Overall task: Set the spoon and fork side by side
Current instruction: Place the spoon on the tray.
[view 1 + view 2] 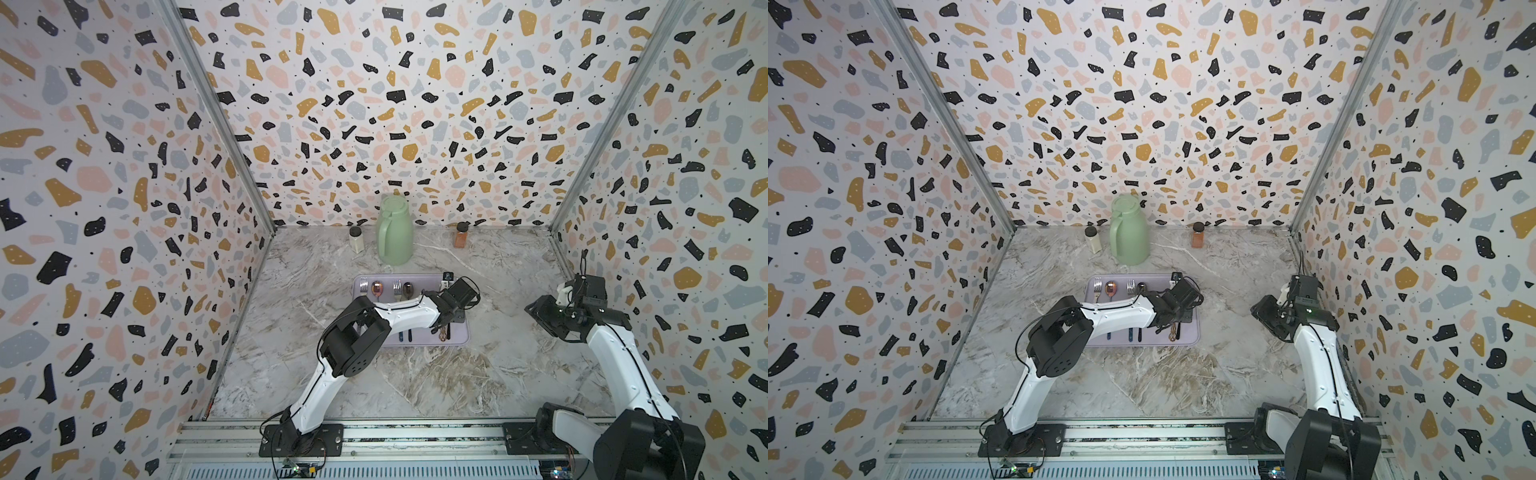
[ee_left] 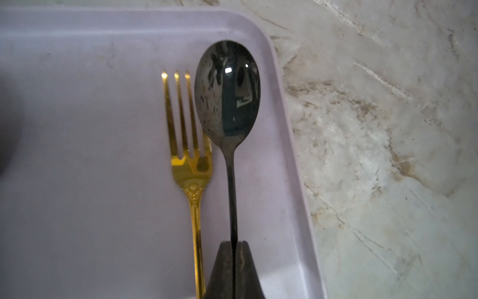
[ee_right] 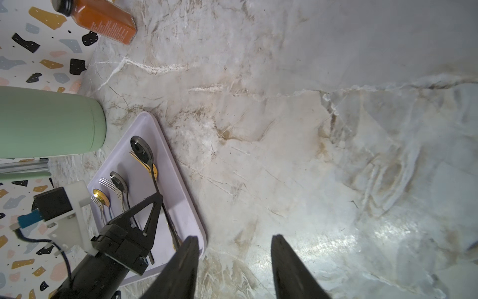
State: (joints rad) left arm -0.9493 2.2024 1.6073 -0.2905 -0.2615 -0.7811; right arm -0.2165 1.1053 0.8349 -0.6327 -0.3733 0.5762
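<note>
Veined marble tabletop [image 1: 436, 386], terrazzo-print walls [image 1: 104, 208] around us. Our left gripper [image 2: 234, 246] pinches the slim handle of a glossy black spoon [image 2: 227, 88], just beside a gold fork [image 2: 191, 170] by the right rim of a smooth lilac tray [image 2: 77, 129]; we count three spoons, three forks. Our right gripper [image 3: 235, 240] stands open, empty.

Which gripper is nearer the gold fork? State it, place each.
Left. The left gripper, shut on the dark spoon by its handle, sits right beside the gold fork on the purple tray. The right gripper hangs open over the marble table, off the tray's edge.
</note>
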